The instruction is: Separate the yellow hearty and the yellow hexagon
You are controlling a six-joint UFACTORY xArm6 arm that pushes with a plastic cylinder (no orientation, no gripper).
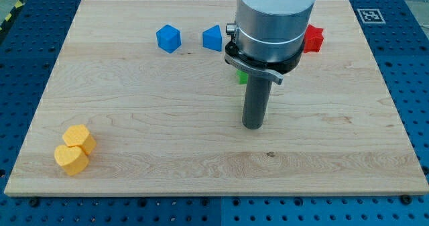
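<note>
A yellow heart block (71, 159) lies near the board's bottom left corner. A yellow hexagon block (80, 138) sits just above and to the right of it, touching it. My tip (252, 125) rests on the board near the middle, far to the right of both yellow blocks and touching no block.
A blue cube-like block (168, 38) and a blue block (212, 38) lie near the view's top. A red block (312, 39) shows right of the arm's body. A green block (241, 76) is mostly hidden behind the rod. The wooden board (335, 152) ends at blue perforated table.
</note>
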